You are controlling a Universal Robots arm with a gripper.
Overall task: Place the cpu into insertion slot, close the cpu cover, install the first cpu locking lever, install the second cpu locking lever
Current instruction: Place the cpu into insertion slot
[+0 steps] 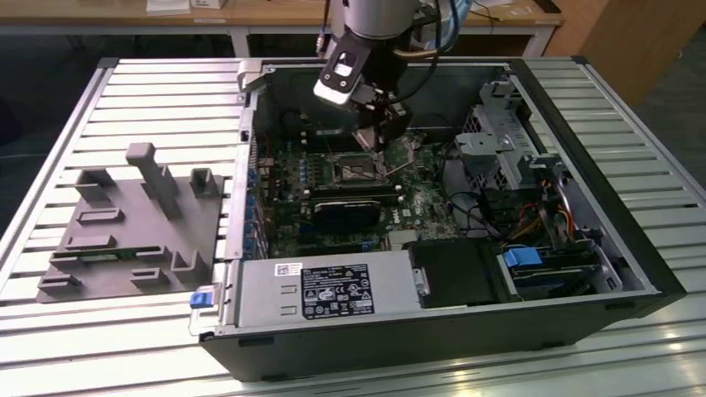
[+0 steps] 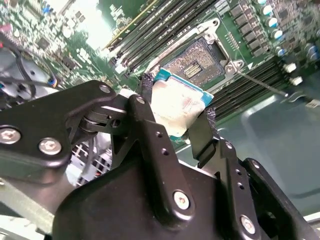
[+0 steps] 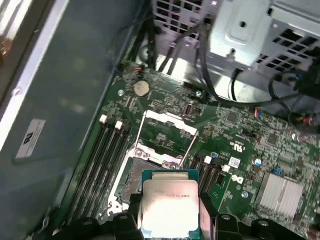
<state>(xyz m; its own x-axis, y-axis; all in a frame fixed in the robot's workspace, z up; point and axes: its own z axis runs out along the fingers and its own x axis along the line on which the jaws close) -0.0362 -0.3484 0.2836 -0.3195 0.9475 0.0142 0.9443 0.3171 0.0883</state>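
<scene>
cpu (image 2: 177,107) pinched edge-on in gripper (image 2: 178,102), held flat just above open insertion slot (image 2: 197,62), not seated; cpu cover (image 3: 167,120) tipped up beyond.

Between the matt black jaws, the cpu (image 3: 170,207) has a pale, dull metal top; the cpu cover (image 3: 170,121) gleams silver.

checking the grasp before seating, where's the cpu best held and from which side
Take the cpu by two opposite edges, coming from the metal-top side, as the gripper does. It is flat and square; this leaves the face toward the insertion slot clear.
</scene>
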